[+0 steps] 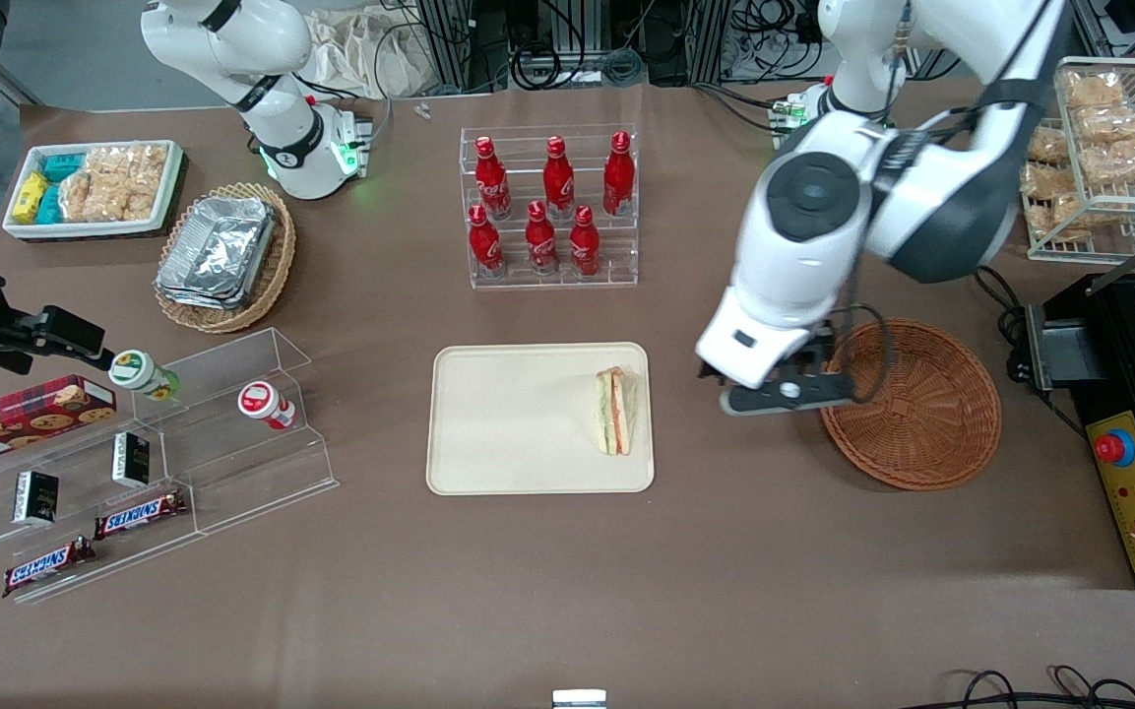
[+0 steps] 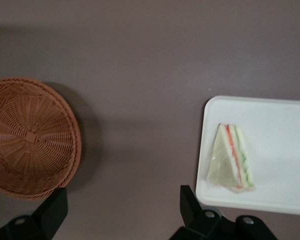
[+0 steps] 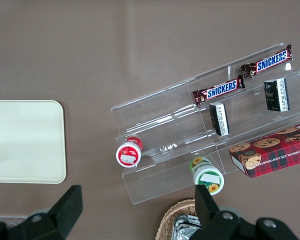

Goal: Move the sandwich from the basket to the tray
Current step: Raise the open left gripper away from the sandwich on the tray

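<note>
Your gripper (image 1: pixel 774 389) hangs empty, fingers apart, between basket (image 1: pixel 921 409) and tray (image 1: pixel 518 423); dipping low could nudge the sandwich (image 1: pixel 614 411) lying near the rim.

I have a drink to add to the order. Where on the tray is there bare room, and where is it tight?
The tray is bare except at its end nearest the basket, where the sandwich lies. The table between tray and basket is tight: the open hand hangs there. The table nearer the camera than the tray is bare.
</note>
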`<state>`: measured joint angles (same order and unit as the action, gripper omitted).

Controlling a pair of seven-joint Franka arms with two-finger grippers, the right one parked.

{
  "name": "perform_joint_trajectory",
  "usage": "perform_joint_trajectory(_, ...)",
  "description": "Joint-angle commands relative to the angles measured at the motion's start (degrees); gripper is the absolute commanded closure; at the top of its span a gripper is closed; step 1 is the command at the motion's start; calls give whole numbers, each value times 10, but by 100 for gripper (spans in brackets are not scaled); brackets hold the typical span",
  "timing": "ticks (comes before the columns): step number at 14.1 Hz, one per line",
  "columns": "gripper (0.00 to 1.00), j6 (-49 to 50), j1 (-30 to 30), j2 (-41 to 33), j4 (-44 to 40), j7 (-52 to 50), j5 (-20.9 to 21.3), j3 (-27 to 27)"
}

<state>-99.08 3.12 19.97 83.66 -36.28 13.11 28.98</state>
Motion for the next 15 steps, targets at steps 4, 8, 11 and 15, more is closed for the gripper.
perform_joint_trajectory(4,0,135,-22,-131,8,172,-133,-85)
perform_joint_trajectory(8,0,171,37,-198,45,256,-168,-243)
perform_joint_trajectory(11,0,171,51,-225,61,291,-167,-284)
perform_joint_trajectory(15,0,176,52,-216,44,299,-159,-284)
